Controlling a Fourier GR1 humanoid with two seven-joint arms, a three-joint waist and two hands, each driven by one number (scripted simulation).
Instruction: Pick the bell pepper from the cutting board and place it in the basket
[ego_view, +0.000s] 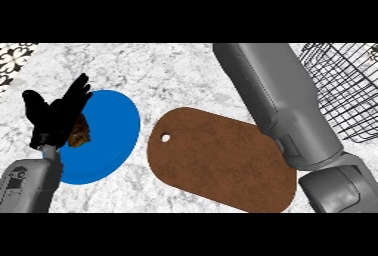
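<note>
While the left hand (55, 112) rests open, the brown cutting board (221, 160) lies bare, slanting lower-right.

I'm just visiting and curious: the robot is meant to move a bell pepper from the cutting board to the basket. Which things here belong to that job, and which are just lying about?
Part of the job:
- cutting board, brown, no pepper visible on it
- wire basket, far right

Just lying about:
- blue plate
- brown item on the plate, partly hidden behind the open left hand

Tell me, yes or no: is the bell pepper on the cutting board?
No. The cutting board shows only bare brown surface, with no pepper visible on it in the head view.
</note>
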